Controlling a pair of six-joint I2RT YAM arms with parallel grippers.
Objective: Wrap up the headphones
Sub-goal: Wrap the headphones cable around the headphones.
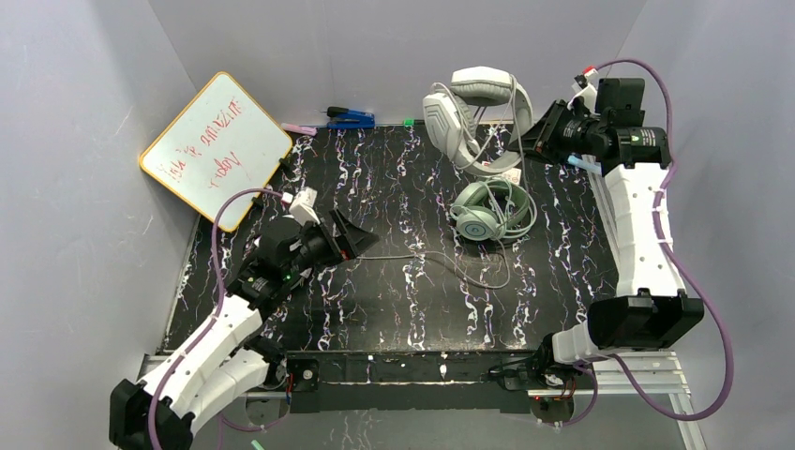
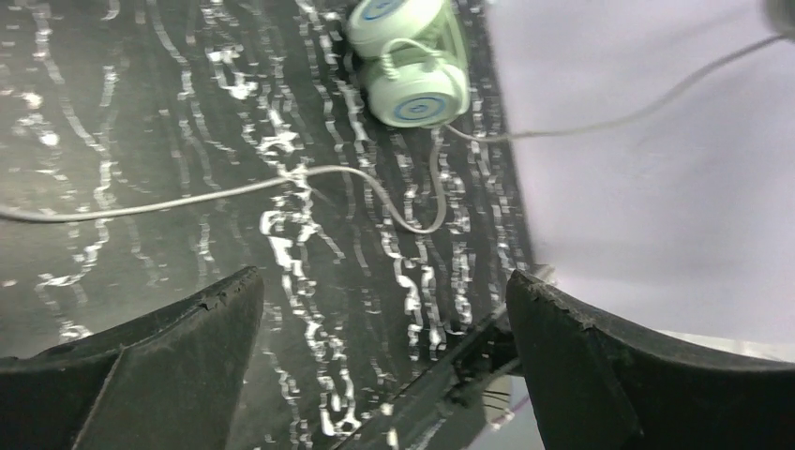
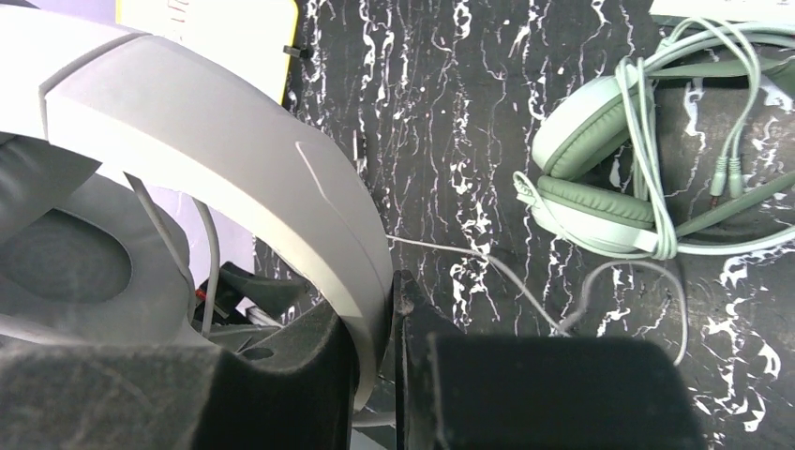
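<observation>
My right gripper is shut on the headband of the light grey headphones, holding them up over the table's back edge; in the right wrist view the band is clamped between the fingers. Their grey cable trails down and lies loose across the black marbled table. The mint-green headphones lie on the table below, with a pale cable wound round them. My left gripper hovers open by the cable's free end, with nothing between its fingers. The cable lies ahead of them.
A whiteboard with red writing leans at the back left. A blue tool and small pink and green items lie along the back edge. Pale enclosure walls stand close on three sides.
</observation>
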